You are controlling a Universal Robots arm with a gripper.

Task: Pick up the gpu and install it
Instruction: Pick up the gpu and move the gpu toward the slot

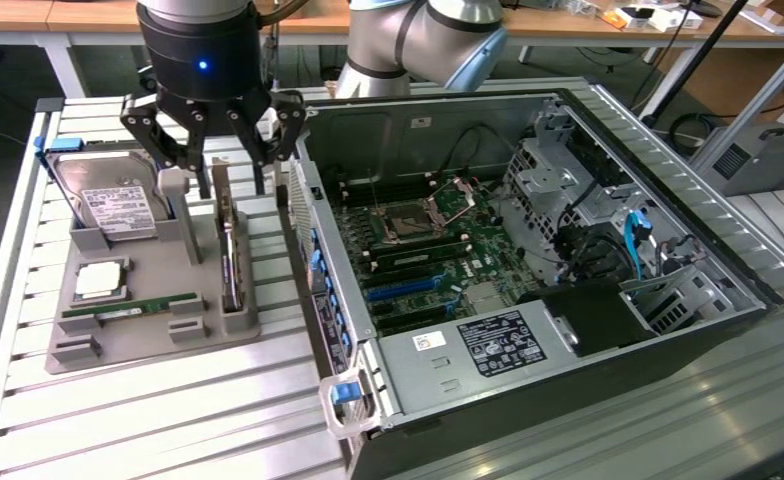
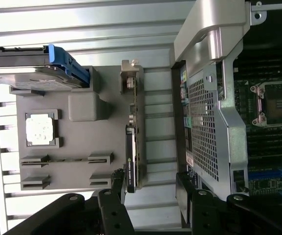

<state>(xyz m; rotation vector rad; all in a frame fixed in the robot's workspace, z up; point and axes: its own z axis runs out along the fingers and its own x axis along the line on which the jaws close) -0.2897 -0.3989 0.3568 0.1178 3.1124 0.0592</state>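
Note:
The gpu [image 1: 229, 255] stands on its long edge in a slot of the grey holder [image 1: 139, 335], a thin dark card with its silvery bracket [image 2: 130, 81] at one end. In the wrist view the gpu [image 2: 132, 147] shows edge-on. My gripper [image 1: 229, 180] hangs above the card's nearer half. It is open, one finger on either side of the card and touching nothing. In the wrist view the gripper [image 2: 150, 196] straddles the card, which sits closer to one finger [image 2: 115, 193] than to the other.
On the same holder lie a silver hard drive [image 1: 109, 205], a square processor chip [image 1: 99, 280] and a green memory stick [image 1: 132, 308]. The open computer case [image 1: 566, 120] stands close beside the holder on the exterior view's right, its motherboard [image 1: 419, 240] exposed.

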